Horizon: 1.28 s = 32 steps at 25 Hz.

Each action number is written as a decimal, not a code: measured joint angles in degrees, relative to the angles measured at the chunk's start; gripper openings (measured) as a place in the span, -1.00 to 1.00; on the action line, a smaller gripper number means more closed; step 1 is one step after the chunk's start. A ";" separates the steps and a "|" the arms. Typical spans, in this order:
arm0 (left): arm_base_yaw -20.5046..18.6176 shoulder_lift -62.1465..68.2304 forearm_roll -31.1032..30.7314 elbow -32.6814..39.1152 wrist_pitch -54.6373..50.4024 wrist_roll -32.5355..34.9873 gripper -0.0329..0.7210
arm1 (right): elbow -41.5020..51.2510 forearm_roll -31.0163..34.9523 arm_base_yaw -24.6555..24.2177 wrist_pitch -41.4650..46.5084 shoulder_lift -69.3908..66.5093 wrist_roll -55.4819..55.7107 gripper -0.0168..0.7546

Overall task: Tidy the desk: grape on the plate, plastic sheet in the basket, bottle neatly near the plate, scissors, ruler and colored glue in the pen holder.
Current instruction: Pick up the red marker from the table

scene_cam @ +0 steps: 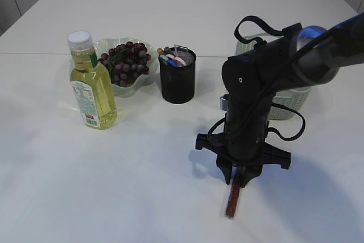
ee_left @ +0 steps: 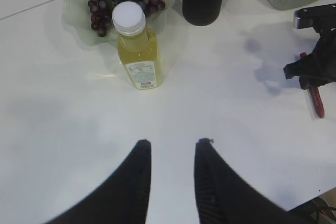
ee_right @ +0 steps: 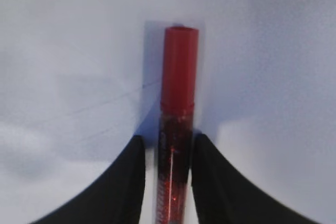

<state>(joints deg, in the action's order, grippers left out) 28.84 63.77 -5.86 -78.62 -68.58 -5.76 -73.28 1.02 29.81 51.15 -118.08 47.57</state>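
Observation:
The colored glue, a red glitter tube, lies flat on the white table. My right gripper points down over it with a finger on each side of the tube; a thin gap still shows on the left, so it is open. In the exterior view the glue sticks out below the right gripper. The grape bunch lies on the pale green plate. The bottle stands upright just beside it. My left gripper hangs open over bare table, holding nothing.
The black pen holder right of the plate holds several items with pink and blue tops that I cannot tell apart. The pale green basket stands behind the right arm. The plastic sheet is not discernible.

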 joint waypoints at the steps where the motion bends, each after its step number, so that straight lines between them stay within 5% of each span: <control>1: 0.00 0.00 -0.11 0.00 0.00 0.00 -0.34 | -0.08 0.23 0.00 0.00 0.00 -0.26 -0.31; 9: 0.00 0.00 -0.99 0.00 0.00 0.00 -0.34 | -0.08 0.48 0.00 -0.43 -0.12 -2.30 -0.57; 32: 0.00 0.00 -1.27 0.00 0.02 0.00 -0.34 | -4.77 3.46 0.00 3.61 -0.81 -35.14 -0.60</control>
<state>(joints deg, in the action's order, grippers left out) 28.84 63.77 -7.13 -78.62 -68.56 -5.76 -78.05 4.48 29.81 54.76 -118.89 12.43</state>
